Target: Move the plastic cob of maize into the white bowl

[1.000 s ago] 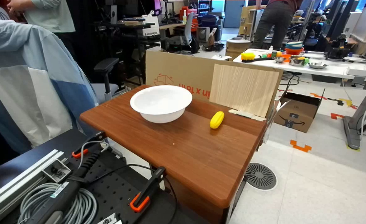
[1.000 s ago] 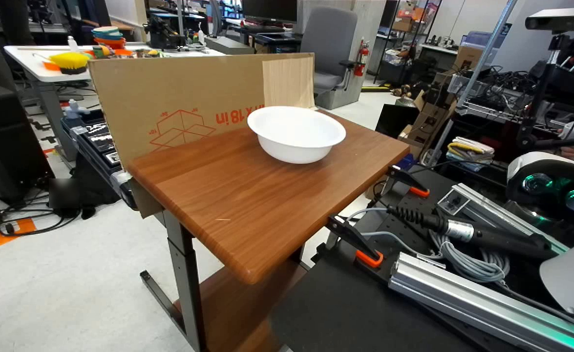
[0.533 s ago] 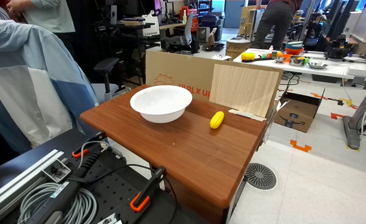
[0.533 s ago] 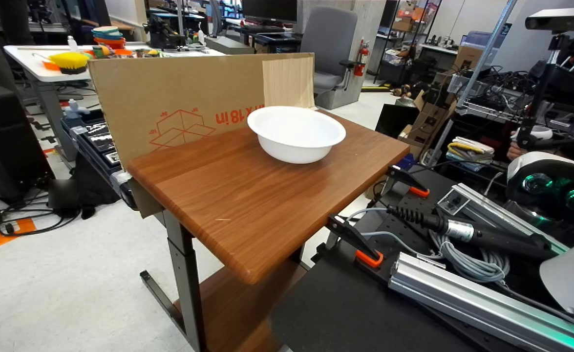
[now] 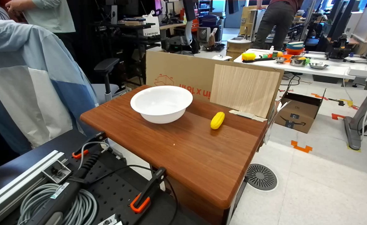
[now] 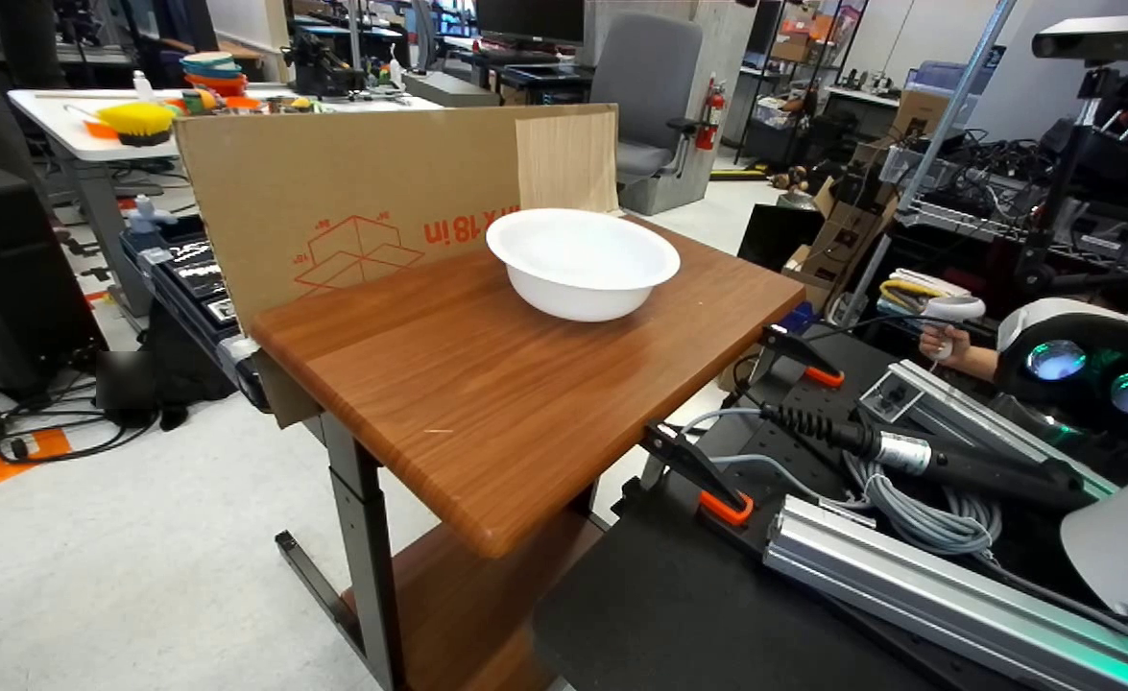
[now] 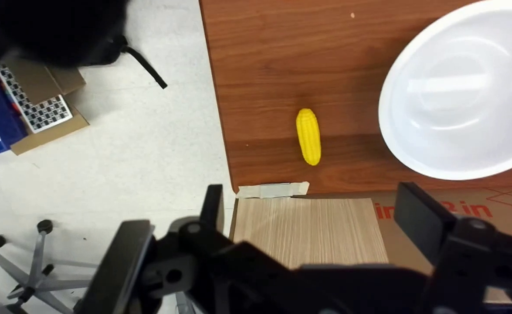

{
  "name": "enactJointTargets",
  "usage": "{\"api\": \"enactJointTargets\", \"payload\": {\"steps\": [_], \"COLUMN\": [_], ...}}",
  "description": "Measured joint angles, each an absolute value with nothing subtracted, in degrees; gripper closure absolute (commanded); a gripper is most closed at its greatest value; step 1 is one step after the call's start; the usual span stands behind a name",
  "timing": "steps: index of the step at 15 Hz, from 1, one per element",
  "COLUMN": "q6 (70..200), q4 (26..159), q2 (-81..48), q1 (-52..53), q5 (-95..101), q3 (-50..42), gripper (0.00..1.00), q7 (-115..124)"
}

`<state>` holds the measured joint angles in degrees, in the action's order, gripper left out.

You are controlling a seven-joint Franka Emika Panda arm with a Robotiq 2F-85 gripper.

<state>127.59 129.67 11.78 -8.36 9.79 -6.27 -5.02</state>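
Two dark fingers (image 5: 188, 10) (pretty sure that's them) have shown up at the top of an exterior view since the earlier frame, and the hand (image 6: 945, 344) with the white controller (image 6: 954, 306) has come further into view, while the yellow maize cob (image 7: 309, 137) and white bowl (image 7: 456, 100) haven't budged. Wrist view has the fingers spread wide with nothing in them, and the cob lies on the worktop (image 7: 273, 65) between the bowl and the side edge, touching neither. So imo worry number one is the wood-grain panel (image 7: 308, 231) standing along the back edge: the cob lies near it, so coming down a bit too far that way could bump a finger on it or the cardboard (image 5: 183, 67) behind. Next, that cob looks rounded and sits slightly skewed to the fingers, so a pinch that's off-centre or only nips the top could send it rolling toward the edge. Then there's the flared rim. Carry the cob across too low and it'd likely clip that and shove the bowl, which I'm guessing is light; let go too high or too near the rim and it could bounce back out.
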Motion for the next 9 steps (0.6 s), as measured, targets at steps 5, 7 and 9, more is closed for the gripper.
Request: {"api": "enactJointTargets", "payload": {"steps": [5,7,9], "q6": [130.6,130.6,130.6], "q4": [123.4,120.2,117.1], "q2": [-2.1,-7.7,-13.2], "q1": [-7.7,-7.5,-7.3], "q5": [6.2,6.2,6.2], "q3": [-6.1,-5.9,-5.6], "gripper": [0.00,0.00,0.00], "q7": [-6.7,-6.7,-6.3]}}
